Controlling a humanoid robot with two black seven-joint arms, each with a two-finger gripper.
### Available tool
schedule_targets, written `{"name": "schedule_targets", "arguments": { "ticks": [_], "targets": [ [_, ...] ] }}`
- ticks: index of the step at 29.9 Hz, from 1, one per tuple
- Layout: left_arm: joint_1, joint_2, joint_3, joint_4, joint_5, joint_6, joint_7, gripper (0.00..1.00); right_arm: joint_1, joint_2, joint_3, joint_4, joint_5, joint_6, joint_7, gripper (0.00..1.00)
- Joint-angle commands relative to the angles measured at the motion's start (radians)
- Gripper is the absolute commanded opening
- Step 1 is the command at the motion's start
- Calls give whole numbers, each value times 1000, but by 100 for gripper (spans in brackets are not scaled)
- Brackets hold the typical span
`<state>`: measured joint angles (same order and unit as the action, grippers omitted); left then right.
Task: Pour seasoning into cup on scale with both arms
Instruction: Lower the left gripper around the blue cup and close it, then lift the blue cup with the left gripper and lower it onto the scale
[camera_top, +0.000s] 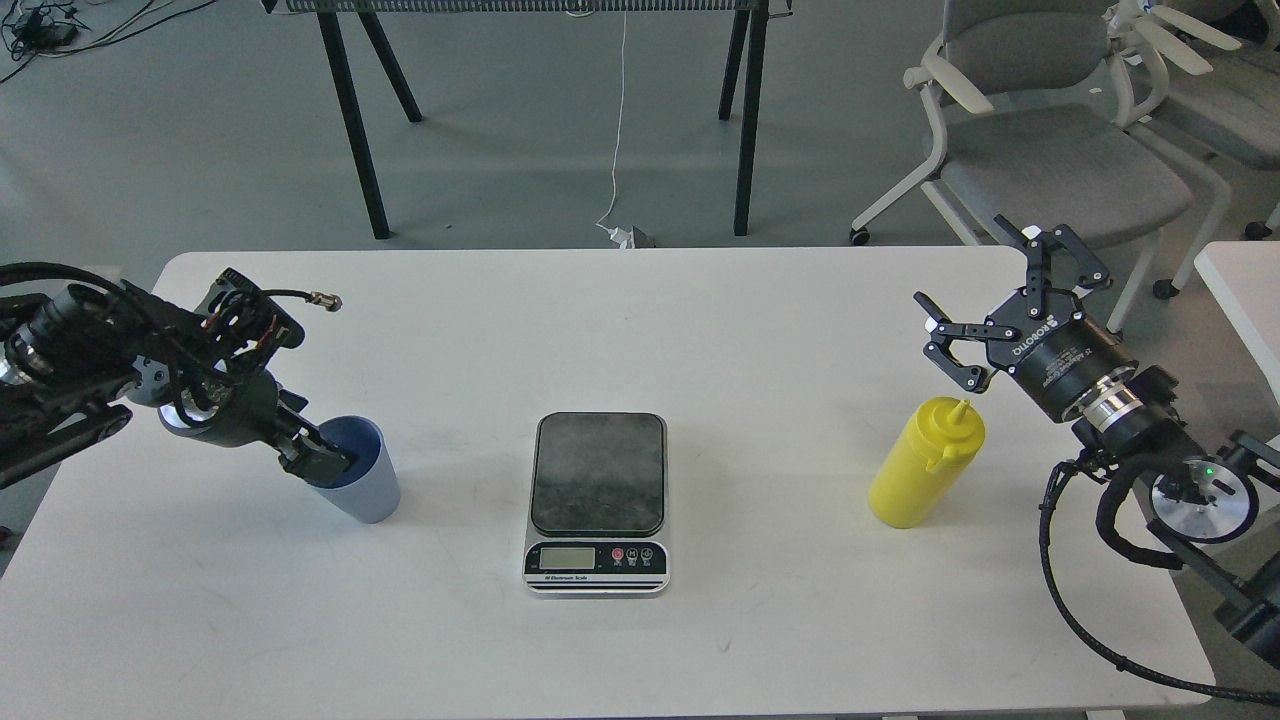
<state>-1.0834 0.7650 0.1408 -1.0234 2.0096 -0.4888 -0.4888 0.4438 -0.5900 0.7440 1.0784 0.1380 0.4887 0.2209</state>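
The light-blue cup (358, 482) stands on the white table (700, 330) at the left. My left gripper (320, 459) reaches down to the cup's left rim, with a dark fingertip over the opening; its fingers cannot be told apart. The kitchen scale (597, 500) lies in the middle with a bare dark platform. The yellow seasoning bottle (922, 470) stands upright at the right. My right gripper (962, 264) is open and empty, above and just behind the bottle's nozzle, not touching it.
Grey office chairs (1040, 150) stand behind the table's right end. A black-legged table (350, 120) stands behind on the floor. A second white table's corner (1245, 290) shows at the far right. My right arm's cable (1060, 590) loops over the table's right edge.
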Motion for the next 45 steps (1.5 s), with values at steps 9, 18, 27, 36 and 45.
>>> {"name": "schedule_targets", "arguments": {
  "ticks": [9, 18, 27, 36, 45],
  "targets": [
    [0, -3, 0, 0, 1, 0, 0, 72, -10, -1, 1, 0, 0, 0, 0, 99],
    [2, -1, 3, 0, 9, 0, 0, 38, -11, -1, 1, -2, 0, 0, 0, 99],
    [10, -1, 0, -1, 11, 0, 0, 5, -11, -1, 1, -9, 0, 0, 0, 99],
    [-23, 2, -1, -1, 11, 0, 0, 3, -17, 1, 0, -9, 0, 0, 0, 99],
    [-237, -70, -9, -15, -15, 0, 0, 3, -16, 1, 1, -9, 0, 0, 0, 99]
  ]
}}
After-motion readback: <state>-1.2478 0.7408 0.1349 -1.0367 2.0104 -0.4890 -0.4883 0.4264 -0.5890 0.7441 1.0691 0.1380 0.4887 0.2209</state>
